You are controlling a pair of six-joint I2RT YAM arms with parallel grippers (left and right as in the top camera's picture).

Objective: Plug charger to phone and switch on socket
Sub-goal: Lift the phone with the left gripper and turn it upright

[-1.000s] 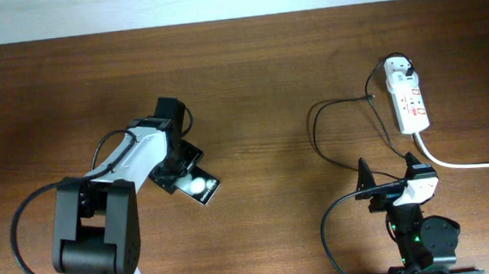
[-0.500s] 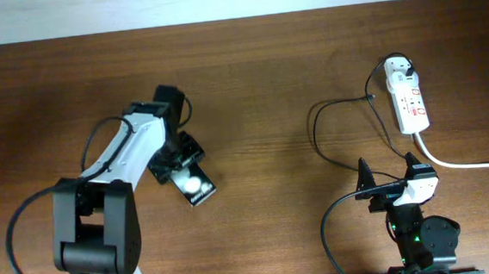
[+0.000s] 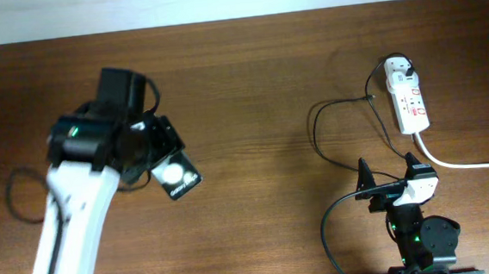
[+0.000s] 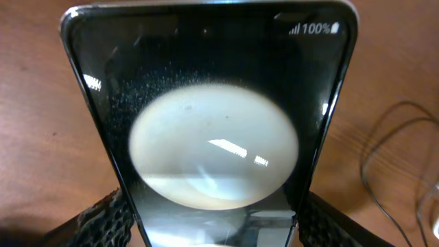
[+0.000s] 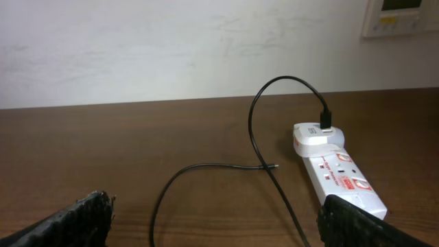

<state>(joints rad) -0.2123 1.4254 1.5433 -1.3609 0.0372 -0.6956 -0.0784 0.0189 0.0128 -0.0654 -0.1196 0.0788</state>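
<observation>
The phone (image 3: 177,178) is a slim black slab with a white glare spot, held off the table in my left gripper (image 3: 153,156). In the left wrist view the phone (image 4: 212,103) fills the frame, clamped between my left gripper's fingers (image 4: 209,230). The charger (image 3: 315,132) is a thin black cable looped on the table. Its plug sits in the socket (image 3: 408,100), a white power strip with red markings, and its connector tip (image 5: 274,165) lies free. My right gripper (image 5: 216,219) is open and empty, near the socket (image 5: 339,171).
The strip's thick white lead (image 3: 471,164) runs off to the right edge. A white wall (image 5: 171,48) stands behind the table's far edge. The right arm's base (image 3: 420,237) sits at the front right.
My left arm has risen toward the camera and swung left, lifting the phone off the table and turning it. The right arm, cable and socket have not moved.
</observation>
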